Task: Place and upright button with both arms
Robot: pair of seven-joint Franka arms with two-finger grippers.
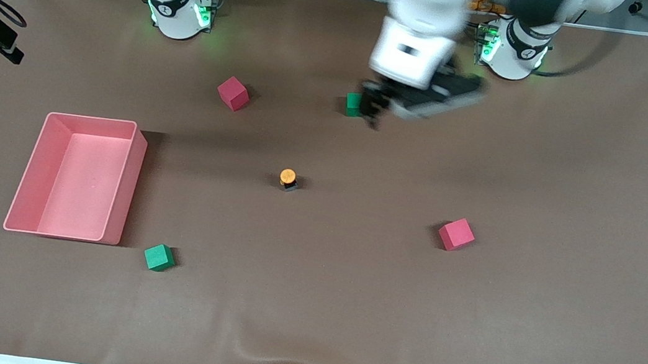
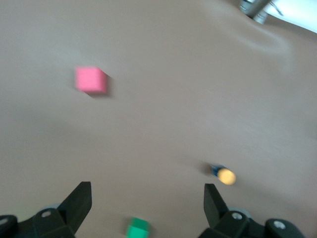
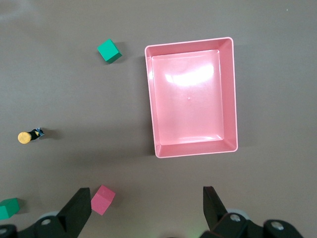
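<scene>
The button [image 1: 287,177], an orange cap on a small black body, stands alone mid-table; I cannot tell whether it is upright or tipped. It also shows in the left wrist view as the button [image 2: 225,175] and in the right wrist view as the button [image 3: 27,136]. My left gripper [image 1: 372,111] hangs open and empty over a green cube [image 1: 353,104] near the arms' bases; its view shows the left gripper [image 2: 147,192] with that cube [image 2: 137,229] below. My right gripper [image 3: 146,196] is open and empty, high over the table; in the front view its fingers show at the far left edge.
A pink tray [image 1: 130,181] sits toward the right arm's end. One pink cube [image 1: 233,93] lies near the right arm's base, another pink cube [image 1: 456,234] toward the left arm's end. A second green cube [image 1: 159,257] lies beside the tray's corner nearest the front camera.
</scene>
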